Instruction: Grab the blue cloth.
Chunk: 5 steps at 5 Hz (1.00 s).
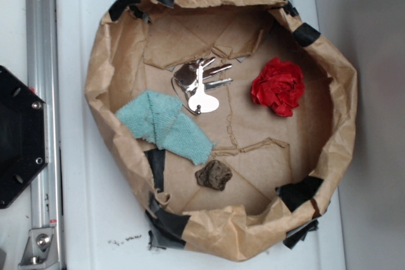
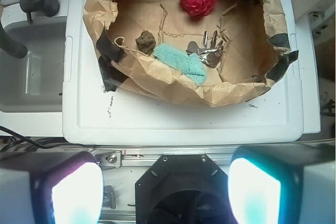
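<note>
The blue cloth [image 1: 164, 124] is a teal terry cloth lying folded on the left floor of a brown paper basket [image 1: 342, 93], partly against the left wall. In the wrist view the cloth [image 2: 181, 62] lies at the basket's near wall, far ahead of my gripper [image 2: 165, 190]. The gripper is wide open and empty, its two glowing pads [image 2: 77, 192] at the frame's bottom corners, above the black robot base [image 2: 181, 182]. The gripper does not show in the exterior view.
In the basket lie a bunch of keys [image 1: 201, 83], a red ruffled wad [image 1: 278, 86] and a dark brown rock [image 1: 213, 174]. The basket sits on a white lid [image 1: 76, 156]. An aluminium rail [image 1: 41, 93] and the black base [image 1: 19, 137] are at left.
</note>
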{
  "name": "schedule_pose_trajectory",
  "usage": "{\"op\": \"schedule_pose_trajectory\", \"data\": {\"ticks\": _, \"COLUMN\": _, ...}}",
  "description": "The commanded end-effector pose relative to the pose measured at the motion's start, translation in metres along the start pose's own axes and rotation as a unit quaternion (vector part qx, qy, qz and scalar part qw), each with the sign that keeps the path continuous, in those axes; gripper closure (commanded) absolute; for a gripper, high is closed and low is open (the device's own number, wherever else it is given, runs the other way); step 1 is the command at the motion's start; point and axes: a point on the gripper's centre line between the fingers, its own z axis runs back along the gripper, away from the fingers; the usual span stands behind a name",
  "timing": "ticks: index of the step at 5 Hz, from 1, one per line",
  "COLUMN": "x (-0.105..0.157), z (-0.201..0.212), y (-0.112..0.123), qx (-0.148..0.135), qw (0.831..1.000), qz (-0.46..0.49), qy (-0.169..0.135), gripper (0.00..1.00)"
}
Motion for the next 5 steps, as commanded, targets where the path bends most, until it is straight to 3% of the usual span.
{"op": "schedule_pose_trajectory", "data": {"ticks": 1, "x": 0.000, "z": 0.000, "y": 0.000, "qx": 0.000, "qw": 1.000, "qz": 0.000, "qy": 0.000, "gripper": 0.00}}
{"op": "schedule_pose_trajectory", "data": {"ticks": 2, "x": 0.046, "z": -0.045, "y": 0.022, "qx": 0.016, "qw": 0.996, "qz": 0.087, "qy": -0.009, "gripper": 0.00}}
{"op": "schedule_pose_trajectory", "data": {"ticks": 3, "x": 0.089, "z": -0.091, "y": 0.032, "qx": 0.009, "qw": 0.993, "qz": 0.115, "qy": -0.003, "gripper": 0.00}}
{"op": "schedule_pose_trajectory", "data": {"ticks": 4, "x": 0.112, "z": -0.134, "y": 0.041, "qx": 0.009, "qw": 0.990, "qz": 0.133, "qy": 0.040, "gripper": 0.00}}
{"op": "schedule_pose_trajectory", "data": {"ticks": 5, "x": 0.109, "z": -0.169, "y": 0.046, "qx": 0.001, "qw": 0.988, "qz": 0.134, "qy": 0.075, "gripper": 0.00}}
